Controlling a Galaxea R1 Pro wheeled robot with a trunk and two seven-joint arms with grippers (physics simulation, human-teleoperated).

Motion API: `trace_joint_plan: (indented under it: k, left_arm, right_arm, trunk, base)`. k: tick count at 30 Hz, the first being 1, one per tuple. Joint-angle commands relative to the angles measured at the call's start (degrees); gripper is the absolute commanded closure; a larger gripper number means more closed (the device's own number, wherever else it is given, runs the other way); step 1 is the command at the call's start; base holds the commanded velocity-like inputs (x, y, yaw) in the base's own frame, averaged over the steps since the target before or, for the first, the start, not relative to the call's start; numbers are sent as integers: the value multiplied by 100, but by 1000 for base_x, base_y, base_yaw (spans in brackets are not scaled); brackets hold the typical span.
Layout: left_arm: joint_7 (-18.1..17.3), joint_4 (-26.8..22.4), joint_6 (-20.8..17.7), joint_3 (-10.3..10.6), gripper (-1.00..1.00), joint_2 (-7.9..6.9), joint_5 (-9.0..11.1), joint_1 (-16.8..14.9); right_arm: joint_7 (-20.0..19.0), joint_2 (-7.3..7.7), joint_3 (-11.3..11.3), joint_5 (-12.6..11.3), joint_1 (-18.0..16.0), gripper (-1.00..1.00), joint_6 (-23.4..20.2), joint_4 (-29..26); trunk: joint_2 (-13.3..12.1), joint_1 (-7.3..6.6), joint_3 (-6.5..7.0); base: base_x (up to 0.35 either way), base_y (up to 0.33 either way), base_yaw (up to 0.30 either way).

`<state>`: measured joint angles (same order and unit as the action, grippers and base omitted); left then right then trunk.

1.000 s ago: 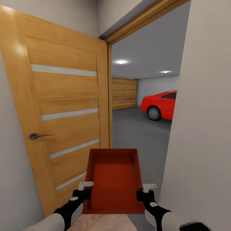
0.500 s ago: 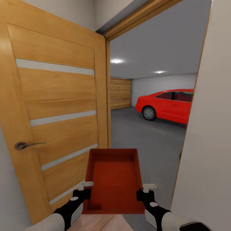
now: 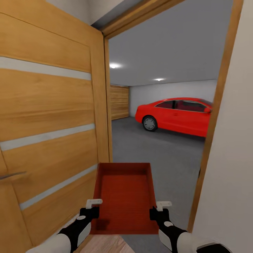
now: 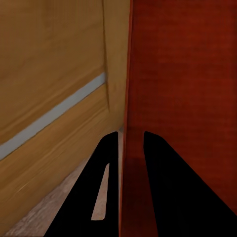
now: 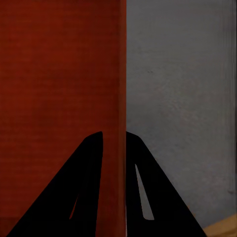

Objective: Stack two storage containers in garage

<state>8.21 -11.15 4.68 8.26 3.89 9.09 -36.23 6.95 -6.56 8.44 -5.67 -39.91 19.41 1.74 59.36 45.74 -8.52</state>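
Both arms extend forward and low, holding 1 red-orange storage container (image 3: 123,198) level between them at the garage doorway. The left gripper (image 3: 92,208) has its jaws clamped over the container's left wall; the right gripper (image 3: 159,209) likewise clamps the right wall. An open wooden door (image 3: 49,133) stands left; a red car (image 3: 175,116) sits on the grey floor (image 3: 158,154) ahead

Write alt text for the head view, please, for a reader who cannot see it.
Both claws, left and right, hold an empty red-orange storage container by its side walls at an open wooden door. Beyond is the garage's grey floor and a red car.
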Motion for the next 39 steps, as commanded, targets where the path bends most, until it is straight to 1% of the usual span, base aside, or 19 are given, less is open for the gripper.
trace_joint_plan:
  k: [1,39]
  left_arm:
    - [68,-1,16,-263,100,-573,253,-9]
    - [71,-16,17,-263,100,-573,254,-9]
  right_arm:
    - [8,7,-124,-92,-8,100,44,7]
    - [8,6,-124,-92,-8,100,45,5]
  trunk:
    - [6,3,-8]
    - [6,3,-8]
  base:
    - [247,234,-278]
    - [247,234,-281]
